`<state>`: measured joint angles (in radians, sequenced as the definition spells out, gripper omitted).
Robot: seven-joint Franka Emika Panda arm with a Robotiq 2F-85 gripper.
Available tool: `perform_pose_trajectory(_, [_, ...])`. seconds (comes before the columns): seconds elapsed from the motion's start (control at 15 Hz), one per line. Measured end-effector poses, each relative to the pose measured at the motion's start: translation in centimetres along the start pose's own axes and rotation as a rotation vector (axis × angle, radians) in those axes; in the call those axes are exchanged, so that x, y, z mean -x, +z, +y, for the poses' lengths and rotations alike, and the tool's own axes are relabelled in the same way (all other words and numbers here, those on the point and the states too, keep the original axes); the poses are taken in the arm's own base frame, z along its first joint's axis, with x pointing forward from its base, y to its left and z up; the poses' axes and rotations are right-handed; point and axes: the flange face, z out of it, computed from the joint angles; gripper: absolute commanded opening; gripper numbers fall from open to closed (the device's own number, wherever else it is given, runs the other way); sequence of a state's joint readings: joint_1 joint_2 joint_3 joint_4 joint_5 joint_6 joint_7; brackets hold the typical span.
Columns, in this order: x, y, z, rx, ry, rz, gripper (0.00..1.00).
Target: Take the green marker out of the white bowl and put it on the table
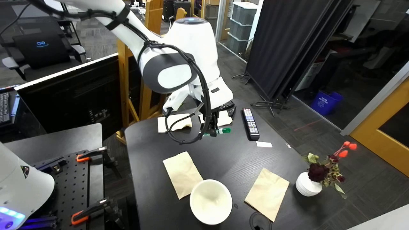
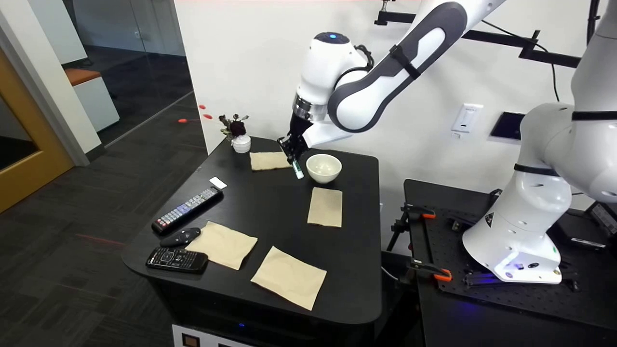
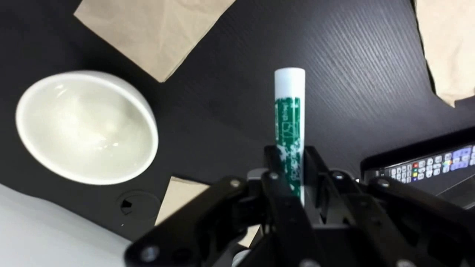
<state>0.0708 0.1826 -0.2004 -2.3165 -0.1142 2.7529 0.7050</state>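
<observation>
One green marker (image 3: 289,128), white at end, scuffed

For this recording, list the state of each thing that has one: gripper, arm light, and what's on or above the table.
white bowl: upright, empty
green marker: held off the table, outside the white bowl
gripper: closed on the green marker
arm light: lit blue
white vase: upright, holding flowers
long remote: lying, buttons up
short remote: lying, buttons up
paper sheets: lying on the table

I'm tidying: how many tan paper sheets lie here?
4: a sheet near the white flower vase, a second near the round white bowl, a third beside the short black remote, a fourth beside the third.
</observation>
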Motion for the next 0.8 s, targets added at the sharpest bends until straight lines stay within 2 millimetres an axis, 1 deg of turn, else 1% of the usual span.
perform_pose_trajectory(0.13, [0.8, 1.7, -0.8, 0.007, -0.011, -0.028, 0.05])
perform_pose_trajectory(0.33, [1.0, 4.5, -1.7, 0.027, -0.018, -0.057, 0.05])
perform_pose_trajectory(0.6, [0.2, 8.0, -2.8, 0.052, -0.021, -0.068, 0.05])
perform_pose_trajectory(0.8, [-0.8, 10.2, -3.6, 0.066, -0.014, -0.059, 0.05])
